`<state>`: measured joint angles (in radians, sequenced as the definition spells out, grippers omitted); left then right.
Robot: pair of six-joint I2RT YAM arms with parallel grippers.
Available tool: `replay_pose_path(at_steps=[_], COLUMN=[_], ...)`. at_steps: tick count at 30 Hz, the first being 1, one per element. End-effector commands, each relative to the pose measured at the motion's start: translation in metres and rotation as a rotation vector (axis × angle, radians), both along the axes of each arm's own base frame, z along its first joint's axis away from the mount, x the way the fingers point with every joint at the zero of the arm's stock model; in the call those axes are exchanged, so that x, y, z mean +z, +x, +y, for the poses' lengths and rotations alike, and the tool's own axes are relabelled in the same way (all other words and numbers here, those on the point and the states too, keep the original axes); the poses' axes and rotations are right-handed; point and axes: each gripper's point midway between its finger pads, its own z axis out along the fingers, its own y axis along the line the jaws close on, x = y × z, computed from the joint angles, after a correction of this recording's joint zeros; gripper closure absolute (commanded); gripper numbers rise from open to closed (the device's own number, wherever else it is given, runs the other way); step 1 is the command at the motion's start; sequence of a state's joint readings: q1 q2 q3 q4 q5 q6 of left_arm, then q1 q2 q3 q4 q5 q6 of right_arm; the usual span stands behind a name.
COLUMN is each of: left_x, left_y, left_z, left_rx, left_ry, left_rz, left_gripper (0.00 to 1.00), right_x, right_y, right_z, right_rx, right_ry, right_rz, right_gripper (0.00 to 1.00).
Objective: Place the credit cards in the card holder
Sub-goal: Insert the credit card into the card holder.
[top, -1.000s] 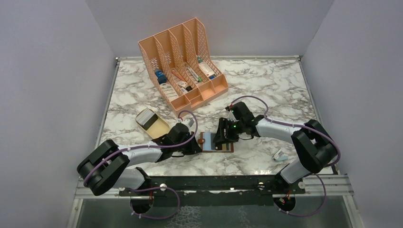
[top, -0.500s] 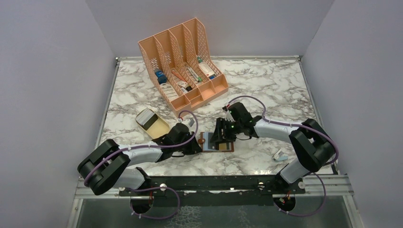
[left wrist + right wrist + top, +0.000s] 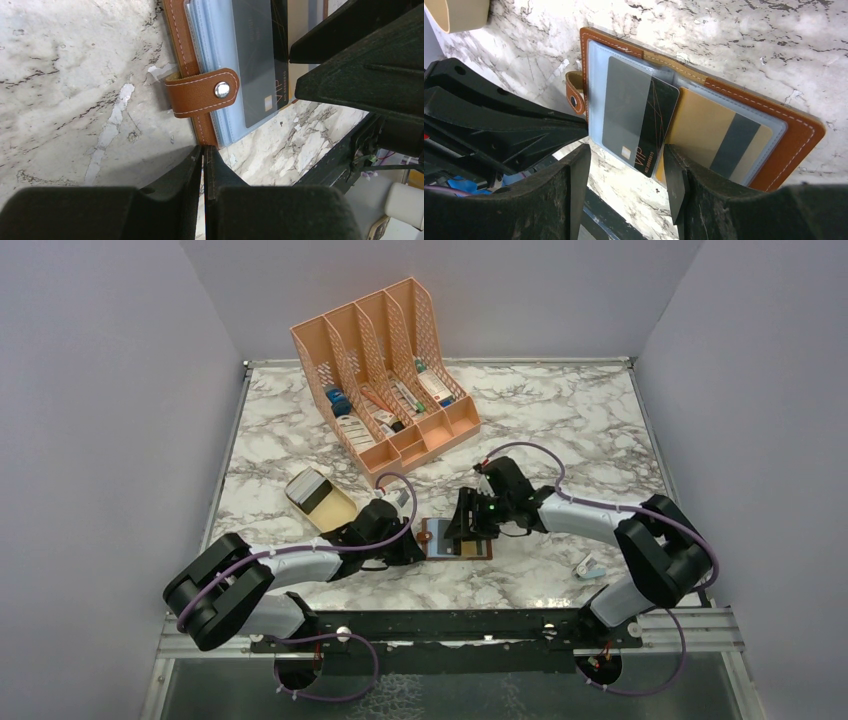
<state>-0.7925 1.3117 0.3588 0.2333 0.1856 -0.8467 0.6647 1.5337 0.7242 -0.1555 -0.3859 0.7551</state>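
The black card (image 3: 639, 120) lying in the open card holder (image 3: 796, 142) bears "VIP" in gold letters near one corner. Beside that runs a small line starting "NO.", its digits too fine to read. Labels on items in the peach organizer (image 3: 312, 355) are illegible.

The left arm (image 3: 290, 565) stretched low toward the wallet (image 3: 200, 95), its left hand (image 3: 203, 150) at the wallet's left edge, fingers pressed together. The right arm (image 3: 590, 515) reached in from the wallet's right, the right hand (image 3: 626, 160) tilted over it, fingers apart.
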Motion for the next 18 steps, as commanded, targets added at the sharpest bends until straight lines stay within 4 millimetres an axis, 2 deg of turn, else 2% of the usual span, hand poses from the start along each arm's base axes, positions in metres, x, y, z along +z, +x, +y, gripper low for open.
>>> replay_pose_path(at_steps=[1,8,18], left_x=[-0.004,-0.003,-0.004], left_y=[0.000,0.001,0.001], left_z=[0.002,0.001,0.001], left_rx=[-0.003,-0.002,-0.003], left_ry=[0.023,0.021,0.022], left_rz=[-0.005,-0.007,-0.006], left_gripper=[0.90,0.90,0.90], right_x=[-0.003,0.004,0.004], right_y=[0.005,0.004,0.000], right_z=[0.005,0.017,0.027], right_rx=[-0.011,0.029,0.062], right_ry=[0.008,0.073,0.112], right_rz=[-0.015,-0.022,-0.016], right_gripper=[0.44,0.45,0.45])
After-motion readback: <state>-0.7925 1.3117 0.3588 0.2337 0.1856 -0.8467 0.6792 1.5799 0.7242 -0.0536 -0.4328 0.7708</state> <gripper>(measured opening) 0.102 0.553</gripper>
